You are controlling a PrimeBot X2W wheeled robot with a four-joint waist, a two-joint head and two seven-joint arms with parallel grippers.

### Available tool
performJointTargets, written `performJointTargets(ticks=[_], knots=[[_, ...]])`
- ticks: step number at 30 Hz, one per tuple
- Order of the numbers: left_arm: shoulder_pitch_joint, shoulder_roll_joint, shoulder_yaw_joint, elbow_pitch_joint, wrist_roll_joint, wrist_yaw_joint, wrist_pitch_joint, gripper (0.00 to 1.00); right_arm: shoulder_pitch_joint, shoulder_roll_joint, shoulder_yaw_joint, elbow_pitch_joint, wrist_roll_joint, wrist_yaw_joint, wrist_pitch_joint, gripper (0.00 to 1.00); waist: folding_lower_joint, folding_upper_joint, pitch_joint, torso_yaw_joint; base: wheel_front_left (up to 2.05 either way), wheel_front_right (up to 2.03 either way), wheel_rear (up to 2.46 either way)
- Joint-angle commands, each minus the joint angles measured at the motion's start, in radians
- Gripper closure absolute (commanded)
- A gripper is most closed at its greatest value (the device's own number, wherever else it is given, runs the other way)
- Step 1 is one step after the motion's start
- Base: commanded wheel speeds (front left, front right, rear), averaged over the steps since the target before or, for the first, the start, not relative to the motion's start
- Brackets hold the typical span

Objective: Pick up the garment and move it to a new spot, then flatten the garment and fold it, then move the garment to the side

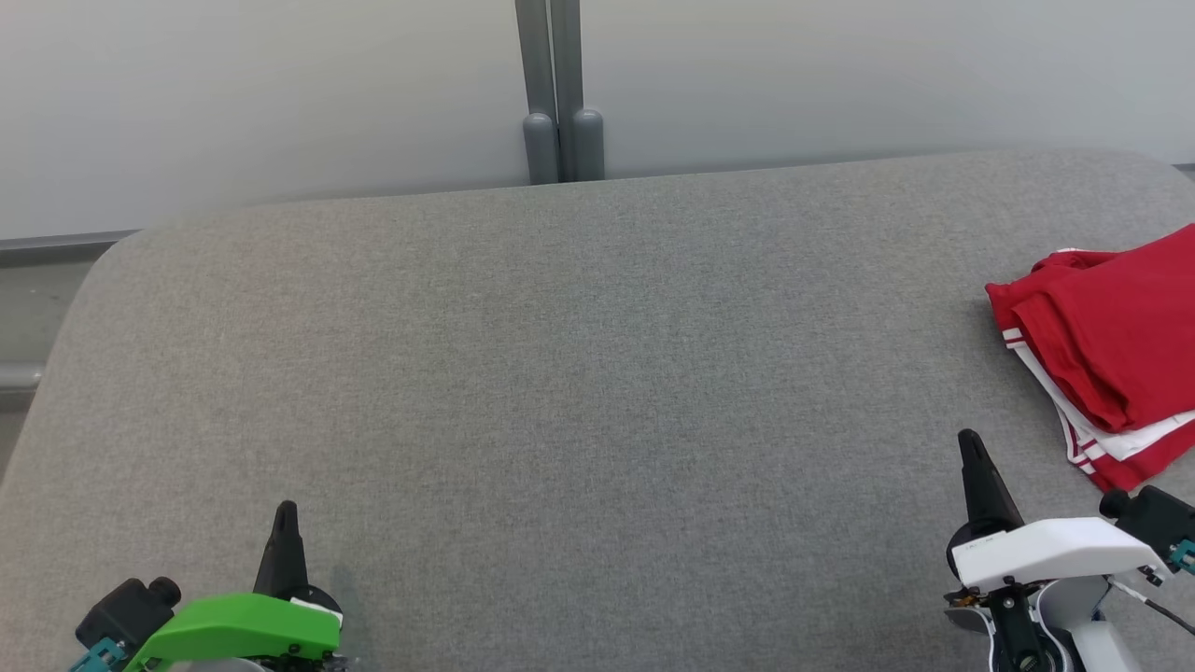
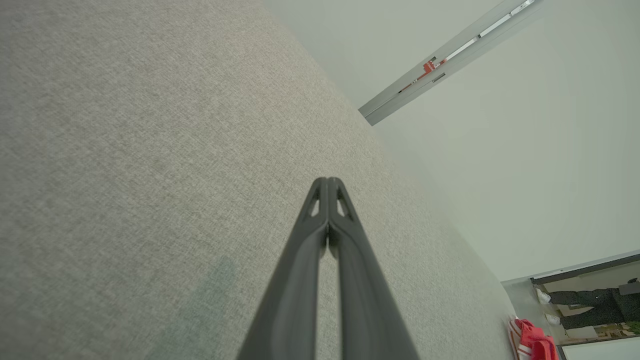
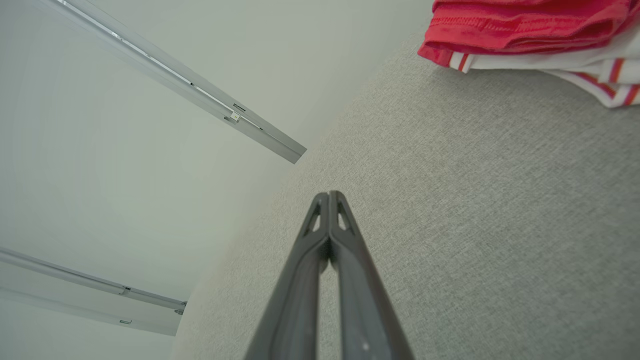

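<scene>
The garment (image 1: 1111, 345) is red with white stripes and lies folded at the right edge of the grey surface (image 1: 560, 392). It shows again as the garment (image 3: 530, 30) at the top right of the right wrist view and as a small garment (image 2: 532, 342) far off in the left wrist view. My right gripper (image 1: 969, 439) is shut and empty, a short way to the left of and nearer than the garment, apart from it. My left gripper (image 1: 285, 509) is shut and empty at the lower left. Both pairs of tips, left gripper (image 2: 327, 180) and right gripper (image 3: 328, 194), press together.
A pale wall (image 1: 280, 93) with a grey double post (image 1: 560, 93) runs behind the grey surface. The surface has rounded far corners. In the left wrist view a dark-clothed person (image 2: 585, 305) shows far off beyond the surface's end.
</scene>
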State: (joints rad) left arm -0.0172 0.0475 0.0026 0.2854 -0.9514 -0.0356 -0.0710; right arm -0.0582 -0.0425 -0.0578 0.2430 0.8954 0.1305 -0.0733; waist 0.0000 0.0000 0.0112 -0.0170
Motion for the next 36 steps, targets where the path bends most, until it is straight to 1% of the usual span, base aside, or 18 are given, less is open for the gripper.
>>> performJointTargets(ticks=[1, 19, 36], knots=[[-0.03, 0.004, 0.01, -0.016, -0.035, -0.009, 0.007, 1.0, -0.027, -0.006, -0.005, -0.009, 0.034, 0.001, 0.007, 1.0, 0.0, 0.0, 0.0, 0.0, 0.0, 0.0, 0.0], [-0.051, 0.004, 0.041, -0.024, -0.217, -0.035, 0.06, 1.0, -0.037, -0.007, -0.021, -0.006, 0.232, 0.001, 0.061, 1.0, 0.0, 0.0, -0.002, 0.004, 0.0, 0.0, 0.0], [-0.068, 0.004, 0.065, -0.03, -0.362, -0.056, 0.102, 1.0, -0.042, -0.008, -0.033, -0.004, 0.392, 0.001, 0.103, 1.0, 0.0, 0.0, -0.004, 0.008, 0.0, 0.0, 0.0]])
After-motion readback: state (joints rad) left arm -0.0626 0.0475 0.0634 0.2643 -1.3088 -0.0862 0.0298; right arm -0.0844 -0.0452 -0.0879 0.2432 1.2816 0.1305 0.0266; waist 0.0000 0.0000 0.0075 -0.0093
